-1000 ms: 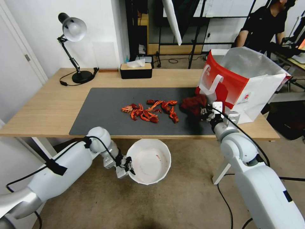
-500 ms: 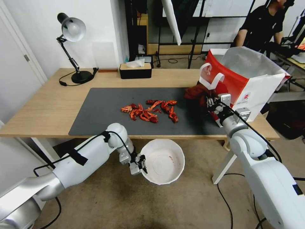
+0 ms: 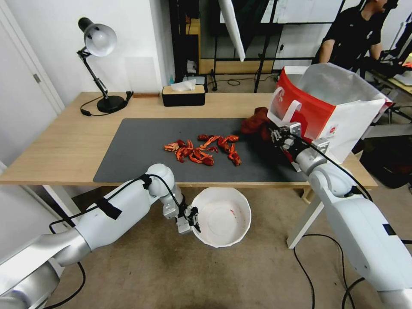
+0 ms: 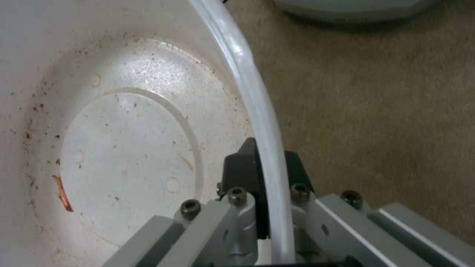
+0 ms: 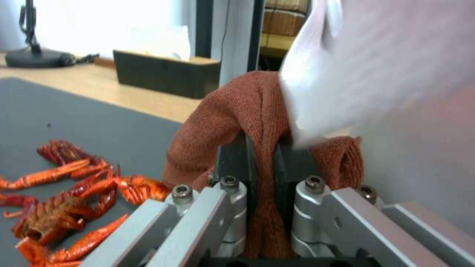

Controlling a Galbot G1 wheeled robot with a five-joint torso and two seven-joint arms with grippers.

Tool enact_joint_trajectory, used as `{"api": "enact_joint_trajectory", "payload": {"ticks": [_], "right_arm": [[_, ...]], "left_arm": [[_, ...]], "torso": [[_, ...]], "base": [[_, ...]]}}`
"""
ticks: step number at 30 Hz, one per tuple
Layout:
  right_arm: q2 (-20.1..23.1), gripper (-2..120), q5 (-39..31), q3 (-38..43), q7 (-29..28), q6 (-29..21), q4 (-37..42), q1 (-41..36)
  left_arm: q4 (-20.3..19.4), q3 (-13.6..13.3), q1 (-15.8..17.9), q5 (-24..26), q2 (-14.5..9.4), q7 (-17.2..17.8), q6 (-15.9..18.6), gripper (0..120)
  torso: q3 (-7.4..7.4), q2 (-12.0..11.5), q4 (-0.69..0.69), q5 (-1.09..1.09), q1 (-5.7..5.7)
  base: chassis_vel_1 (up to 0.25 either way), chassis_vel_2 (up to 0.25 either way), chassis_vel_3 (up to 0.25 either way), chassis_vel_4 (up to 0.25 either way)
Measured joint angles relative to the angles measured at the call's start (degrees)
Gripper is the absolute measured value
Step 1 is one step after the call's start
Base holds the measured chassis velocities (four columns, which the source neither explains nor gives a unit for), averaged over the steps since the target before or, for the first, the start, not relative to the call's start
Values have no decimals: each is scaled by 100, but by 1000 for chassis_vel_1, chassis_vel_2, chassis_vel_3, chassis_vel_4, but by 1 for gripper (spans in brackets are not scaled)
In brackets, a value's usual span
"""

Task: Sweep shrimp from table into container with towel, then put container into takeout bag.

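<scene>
Head view: right gripper (image 3: 274, 136) has carried the towel (image 3: 254, 123) up behind the shrimp (image 3: 201, 150) (beside the takeout bag (image 3: 326, 107)); left gripper (image 3: 192, 219) has brought the container (image 3: 223, 216) under the table (image 3: 64, 141) edge, so sweeping looks ready to start.
Left wrist: jaws pinch the container rim.
Right wrist: jaws clamp the towel.

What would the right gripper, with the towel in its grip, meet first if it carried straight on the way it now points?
Probably nothing soon: the right gripper, shut on the towel, points past the takeout bag over bare table; the tissue box lies off-line, though depth is unclear.
</scene>
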State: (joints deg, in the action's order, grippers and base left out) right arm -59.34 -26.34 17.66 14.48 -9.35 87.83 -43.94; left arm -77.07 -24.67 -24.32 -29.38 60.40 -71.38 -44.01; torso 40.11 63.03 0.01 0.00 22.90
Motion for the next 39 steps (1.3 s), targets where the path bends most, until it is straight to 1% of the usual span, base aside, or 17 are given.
{"api": "enact_joint_trajectory", "payload": {"ticks": [2, 4, 6, 7, 8, 12, 15, 20, 22, 27, 32, 39], "right_arm": [[-11, 4, 38, -56, 39, -13, -59, 57], [-27, 4, 102, -158, 103, -34, -170, 163], [-35, 4, 133, -219, 127, -48, -238, 227], [-56, 4, 177, -295, 160, -65, -336, 311], [-69, 4, 200, -335, 188, -76, -392, 361], [-116, 4, 249, -485, 269, -101, -613, 547], [-165, 4, 319, -641, 349, -131, -827, 714], [-189, 4, 350, -738, 379, -170, -920, 802], [-200, 4, 370, -862, 403, -263, -1014, 900], [-180, 4, 380, -940, 530, -349, -1031, 930], [-107, 4, 349, -957, 836, -413, -947, 855], [-24, 4, 302, -965, 979, -445, -860, 748]], "left_arm": [[1, 9, -9, 1, -11, 0, -2, 0], [-5, 26, -23, 7, -37, 1, -5, 0], [-9, 41, -29, 9, -61, 0, -5, 0], [-11, 65, -33, 10, -92, 0, -4, 0], [-13, 79, -39, 12, -109, 0, -3, 0], [-29, 108, -63, 24, -146, 0, -3, 0], [-38, 155, -101, 36, -190, 1, 0, 0], [-49, 186, -126, 50, -214, 2, 3, 0], [-60, 225, -148, 51, -245, 2, 5, 0], [-73, 253, -165, 49, -256, 3, 8, 0], [-67, 277, -172, 51, -256, 11, 10, 0], [-29, 290, -164, 76, -247, 19, 9, 0]], "torso": [[0, 0, -1, 0, 0], [0, 0, -5, -3, 0], [0, 1, -4, -2, -1], [0, 0, -2, 3, -1], [0, 0, 0, 3, 0], [0, 0, 1, -2, 1], [0, 0, 0, 2, 1], [0, 0, -2, -2, 1], [0, 0, -1, -1, 2], [1, 0, -1, -1, 3], [0, -1, -1, 1, 2], [-1, 0, 0, 1, 1]], "base": [[0, 0, 0, 0], [0, 0, 0, 0], [0, 0, 0, 0], [0, 0, 0, 0], [0, 0, 0, 0], [0, 0, 0, 0], [0, 0, 0, 0], [0, 0, 0, 0], [0, 0, 0, 0], [0, 0, 0, 0], [0, 0, 0, 0], [0, 0, 0, 0]]}}
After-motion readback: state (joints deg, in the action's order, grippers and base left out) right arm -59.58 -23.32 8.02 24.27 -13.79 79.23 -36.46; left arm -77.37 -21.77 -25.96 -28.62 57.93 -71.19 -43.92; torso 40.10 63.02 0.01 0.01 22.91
